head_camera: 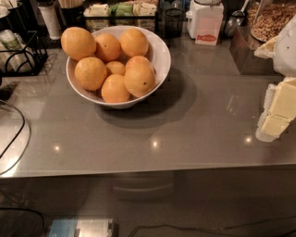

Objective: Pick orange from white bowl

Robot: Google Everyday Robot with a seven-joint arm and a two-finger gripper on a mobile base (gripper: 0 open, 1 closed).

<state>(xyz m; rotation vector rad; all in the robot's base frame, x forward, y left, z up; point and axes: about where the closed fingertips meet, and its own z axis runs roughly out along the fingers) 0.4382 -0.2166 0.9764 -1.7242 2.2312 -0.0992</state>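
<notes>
A wide white bowl (159,55) stands at the back left of the grey counter and holds several oranges in a pile. The largest orange (78,43), slightly oval with smooth yellow-orange skin, rests on the bowl's back-left rim, above the smaller rounder ones. My gripper (276,113), white with pale yellow parts, hangs at the far right edge of the view, over the counter. It is well to the right of the bowl and holds nothing that I can see.
A black wire rack (21,53) stands left of the bowl. Along the back are a tray of packets (121,10), a black mesh cup (173,21), a white container (206,21) and a box of nuts (268,21). A black cable (18,134) loops at the left.
</notes>
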